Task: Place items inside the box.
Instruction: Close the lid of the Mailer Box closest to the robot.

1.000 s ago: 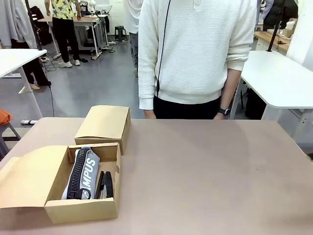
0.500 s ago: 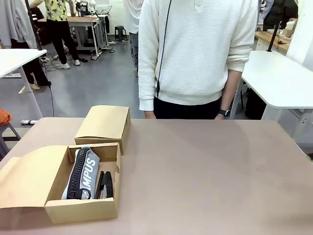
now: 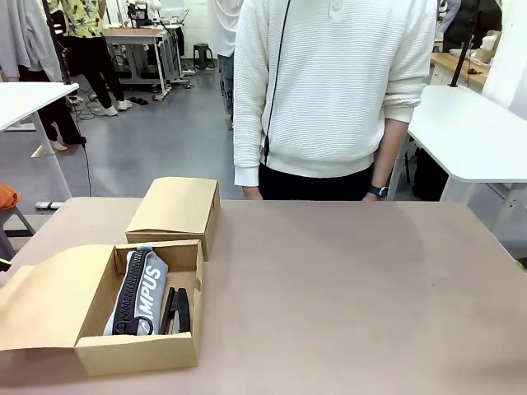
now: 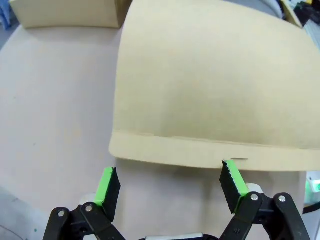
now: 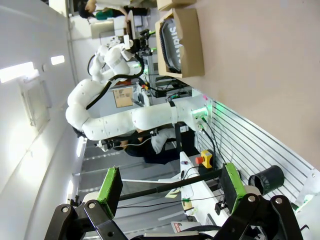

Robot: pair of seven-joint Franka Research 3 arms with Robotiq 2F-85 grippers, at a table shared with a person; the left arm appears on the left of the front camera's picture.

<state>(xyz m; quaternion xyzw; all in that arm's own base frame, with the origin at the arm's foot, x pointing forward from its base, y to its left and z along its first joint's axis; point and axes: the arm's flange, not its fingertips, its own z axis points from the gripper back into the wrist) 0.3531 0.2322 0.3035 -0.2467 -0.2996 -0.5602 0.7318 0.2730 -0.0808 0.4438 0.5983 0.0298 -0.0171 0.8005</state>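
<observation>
Box open at your near left, both grippers spread and holding nothing.

From the front, you see the box [image 3: 136, 350] with its flap lid [image 3: 45, 300] folded out to the left; inside lie the grey pencil case [image 3: 138, 294] and, beside it, the black stapler [image 3: 176, 310]. A second cardboard box [image 3: 175, 208] sits closed just behind it, and a person [image 3: 329, 90] stands at the table's far edge. Your left wrist view adds the left gripper [image 4: 170, 184], jaws wide, hanging just off the lid's outer edge, not touching. Your right wrist view shows the right gripper [image 5: 170, 190] spread apart, well away from the box [image 5: 187, 42], with the left arm [image 5: 125, 117] between.
</observation>
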